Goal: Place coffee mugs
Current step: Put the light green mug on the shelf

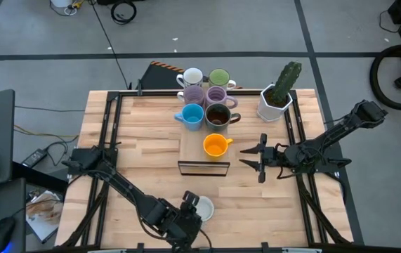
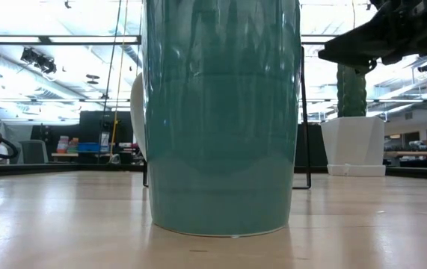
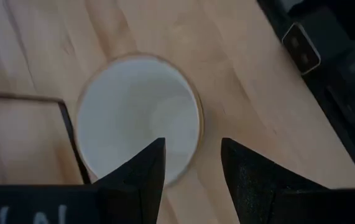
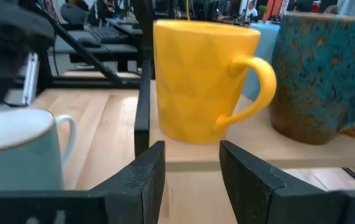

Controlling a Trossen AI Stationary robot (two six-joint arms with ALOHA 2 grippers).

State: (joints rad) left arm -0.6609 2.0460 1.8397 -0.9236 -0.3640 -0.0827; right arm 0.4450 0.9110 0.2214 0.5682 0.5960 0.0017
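Note:
A pale teal mug (image 1: 204, 208) with a white inside stands on its base near the table's near edge, filling the low view (image 2: 220, 112). My left gripper (image 1: 188, 206) hovers over it, pointing down and open. In the left wrist view (image 3: 193, 168) one finger stands over the mug's inside (image 3: 137, 118) and the other outside its rim. My right gripper (image 1: 246, 157) is open and level, just right of the orange mug (image 1: 215, 145) on the wooden riser. In the right wrist view (image 4: 193, 168) that mug (image 4: 202, 81) stands ahead, its handle toward the dark brown mug (image 4: 326, 68).
A wooden riser with a black frame (image 1: 194, 151) carries the white (image 1: 192, 76), green (image 1: 219, 77), two lilac (image 1: 194, 94), blue (image 1: 192, 115) and dark brown (image 1: 218, 117) mugs in two rows. A cactus in a white pot (image 1: 276, 98) stands at the far right. Bare wood lies left and right.

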